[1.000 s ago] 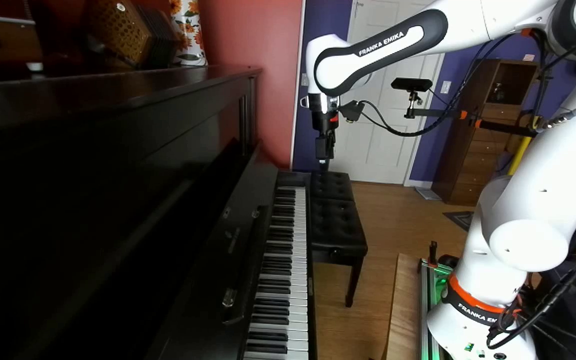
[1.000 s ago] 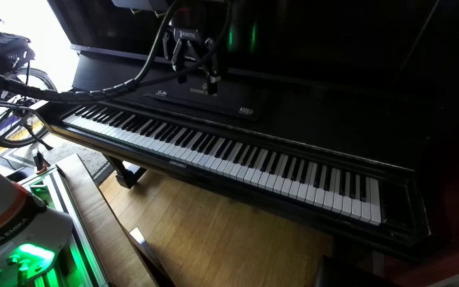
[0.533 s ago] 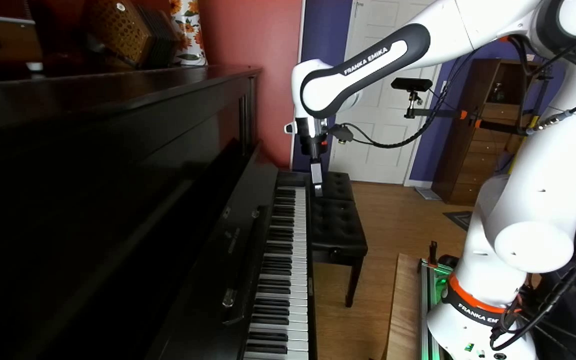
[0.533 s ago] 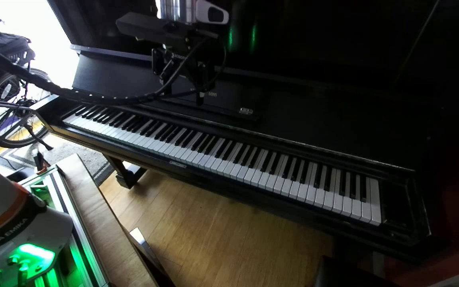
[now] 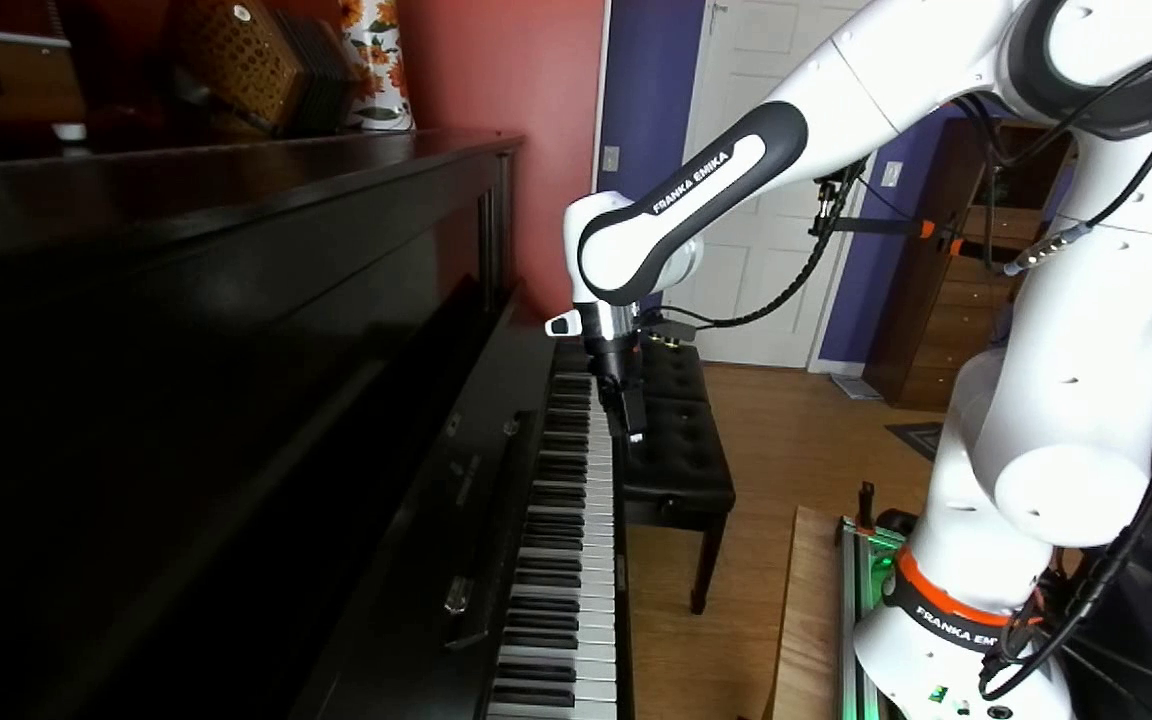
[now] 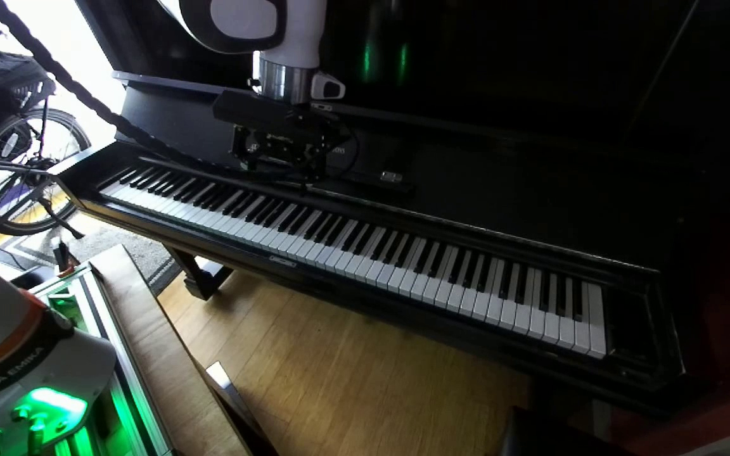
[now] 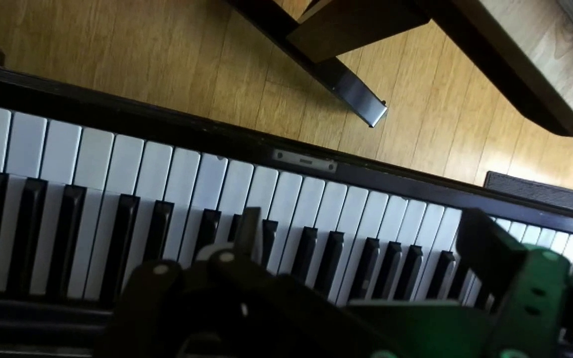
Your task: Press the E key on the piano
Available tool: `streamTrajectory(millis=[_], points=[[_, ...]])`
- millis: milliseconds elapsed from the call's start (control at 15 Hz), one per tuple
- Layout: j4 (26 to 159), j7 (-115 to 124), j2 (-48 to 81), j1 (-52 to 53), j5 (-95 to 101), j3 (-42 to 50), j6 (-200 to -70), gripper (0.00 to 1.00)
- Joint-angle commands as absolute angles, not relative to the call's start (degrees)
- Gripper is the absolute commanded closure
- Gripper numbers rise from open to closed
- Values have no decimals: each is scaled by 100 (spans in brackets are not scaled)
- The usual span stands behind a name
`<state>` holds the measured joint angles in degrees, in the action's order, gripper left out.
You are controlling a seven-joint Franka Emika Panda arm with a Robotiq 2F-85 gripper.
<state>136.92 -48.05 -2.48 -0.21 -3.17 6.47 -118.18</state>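
Observation:
The black upright piano (image 5: 456, 490) shows in both exterior views (image 6: 498, 190), with its long row of white and black keys. The keys carry no readable letters, so I cannot tell which one is E. My gripper (image 5: 633, 425) points down over the keyboard, well beyond the near end in that view. It also shows dark against the fallboard in an exterior view (image 6: 276, 176). In the wrist view the gripper (image 7: 358, 223) has its two fingers wide apart with nothing between them. The keyboard (image 7: 334, 206) lies beneath them. The fingertips seem to be above the keys, not touching.
A black padded bench (image 5: 676, 450) stands at the keyboard's far part. The robot's wooden table (image 6: 156, 354) stands before the piano. A bicycle (image 6: 23, 145) leans by the window. A concertina (image 5: 246, 65) and a flowered vase (image 5: 376, 65) stand on the piano top.
The arm has come down and closer to the piano, bringing the gripper from high above down to just over the keyboard. Its fingers stay apart. The piano and bench have not moved.

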Motion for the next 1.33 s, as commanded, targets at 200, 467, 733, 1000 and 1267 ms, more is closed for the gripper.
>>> streamTrajectory(millis=[200,467,733,1000,1267], points=[[13691,-4670,-117,-141,-155,555,-12032,0],[13700,-4916,203,-294,-308,628,-12464,0],[13723,-4997,550,-479,-378,612,-13035,30],[13698,-5008,891,-662,-424,582,-13383,63],[13685,-5249,1136,-834,-638,507,-13613,92]])
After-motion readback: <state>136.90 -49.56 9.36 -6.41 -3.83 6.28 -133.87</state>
